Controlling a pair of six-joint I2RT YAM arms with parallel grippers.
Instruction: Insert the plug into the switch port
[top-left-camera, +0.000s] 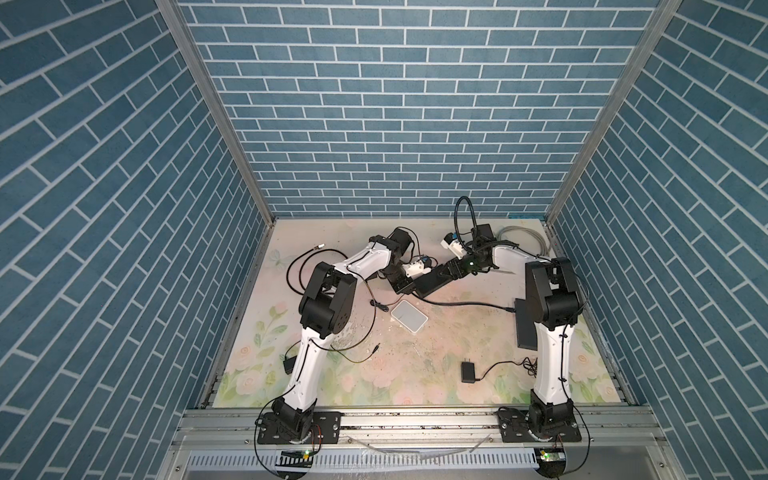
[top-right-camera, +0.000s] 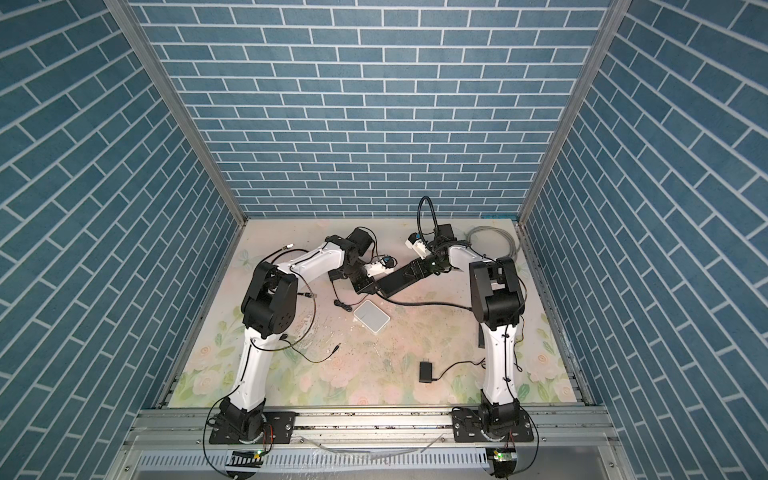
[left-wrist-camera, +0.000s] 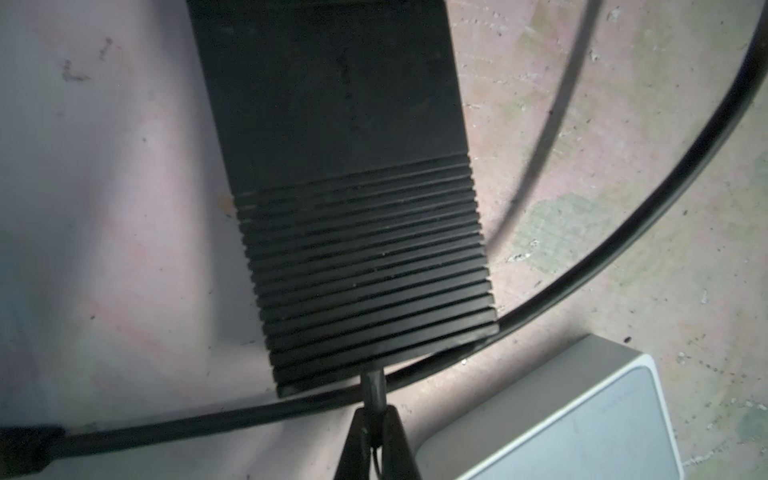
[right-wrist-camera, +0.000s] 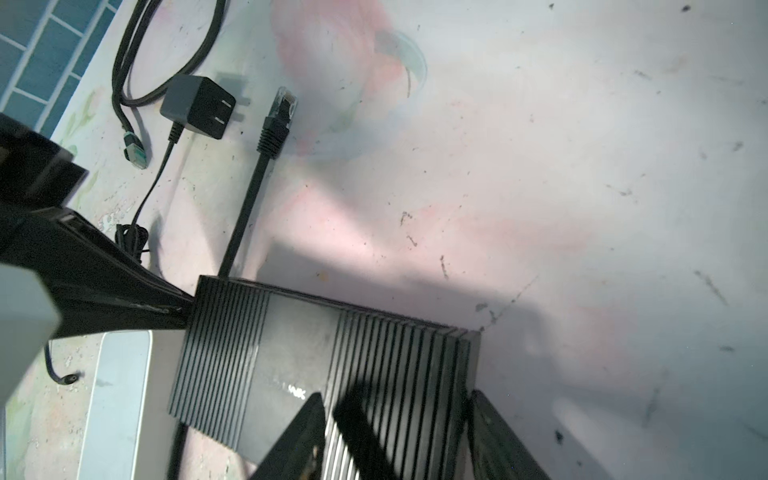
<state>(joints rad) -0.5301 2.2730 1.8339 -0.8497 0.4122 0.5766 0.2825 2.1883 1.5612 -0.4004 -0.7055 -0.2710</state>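
Left jaws pinch a thin grey cylindrical plug (left-wrist-camera: 374, 384) aimed far-right along the ribbed black plastic switch box (left-wrist-camera: 345, 187), which right jaws straddle.

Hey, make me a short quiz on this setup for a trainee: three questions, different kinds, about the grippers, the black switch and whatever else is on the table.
1. Multiple choice: what is the left gripper shut on? A the plug; B a wall adapter; C nothing.
2. True or false: the right gripper hangs clear of the black switch.
3. Fill in: the white box lies on the ___, in no gripper.
Key: 1 A. 2 False: it straddles the switch's end. 3 table.
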